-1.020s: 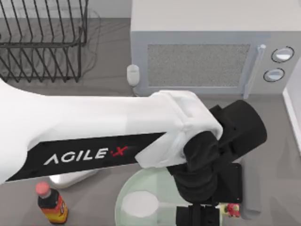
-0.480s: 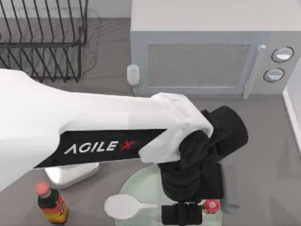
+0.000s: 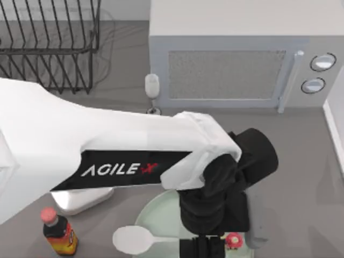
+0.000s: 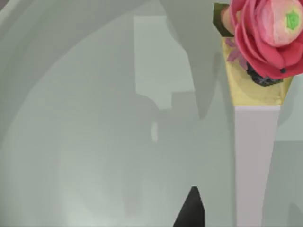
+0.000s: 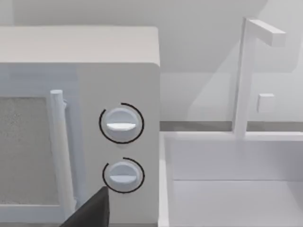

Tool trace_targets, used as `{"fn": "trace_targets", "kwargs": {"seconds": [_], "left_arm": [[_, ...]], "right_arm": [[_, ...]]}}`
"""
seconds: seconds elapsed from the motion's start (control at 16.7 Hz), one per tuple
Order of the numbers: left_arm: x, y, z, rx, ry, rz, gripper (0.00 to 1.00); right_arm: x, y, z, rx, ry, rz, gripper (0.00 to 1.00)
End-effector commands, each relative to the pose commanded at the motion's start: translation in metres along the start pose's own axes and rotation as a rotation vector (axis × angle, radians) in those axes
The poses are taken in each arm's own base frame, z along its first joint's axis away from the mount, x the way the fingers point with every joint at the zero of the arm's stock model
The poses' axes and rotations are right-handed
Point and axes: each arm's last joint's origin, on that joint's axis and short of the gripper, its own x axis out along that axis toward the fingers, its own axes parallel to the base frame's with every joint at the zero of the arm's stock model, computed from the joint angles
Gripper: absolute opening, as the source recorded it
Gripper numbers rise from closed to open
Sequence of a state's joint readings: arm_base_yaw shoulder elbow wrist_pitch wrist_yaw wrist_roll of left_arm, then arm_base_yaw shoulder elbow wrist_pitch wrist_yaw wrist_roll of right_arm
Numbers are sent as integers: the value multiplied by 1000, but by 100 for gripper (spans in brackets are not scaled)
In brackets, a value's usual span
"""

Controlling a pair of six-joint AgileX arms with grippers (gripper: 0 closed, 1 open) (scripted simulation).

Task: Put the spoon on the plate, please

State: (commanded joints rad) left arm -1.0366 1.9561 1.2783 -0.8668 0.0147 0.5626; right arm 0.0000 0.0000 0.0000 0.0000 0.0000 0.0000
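In the top view my left arm reaches from the left edge to the lower centre of the frame, its left tool [image 3: 201, 248] low over the mint-green plate [image 3: 156, 215] at the bottom edge. The white spoon [image 3: 133, 239] lies with its handle running right to the tool and its bowl past the plate's left rim; I cannot tell how far the tool is open or whether it grips the handle. A pink flower [image 3: 234, 239] sits just right of the tool. A sauce bottle [image 3: 58, 231] stands at lower left, a microwave [image 3: 242, 59] at upper right.
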Motion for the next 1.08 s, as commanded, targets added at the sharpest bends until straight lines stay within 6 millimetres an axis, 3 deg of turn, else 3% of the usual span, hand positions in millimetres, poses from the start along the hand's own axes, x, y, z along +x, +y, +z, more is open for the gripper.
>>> {"fn": "trace_targets", "kwargs": {"seconds": [0.72, 1.08], "left_arm": [[0, 0, 0, 0, 0, 0, 98], [0, 0, 0, 0, 0, 0, 100]], "right_arm": [[0, 0, 0, 0, 0, 0, 100], [0, 0, 0, 0, 0, 0, 100]]}}
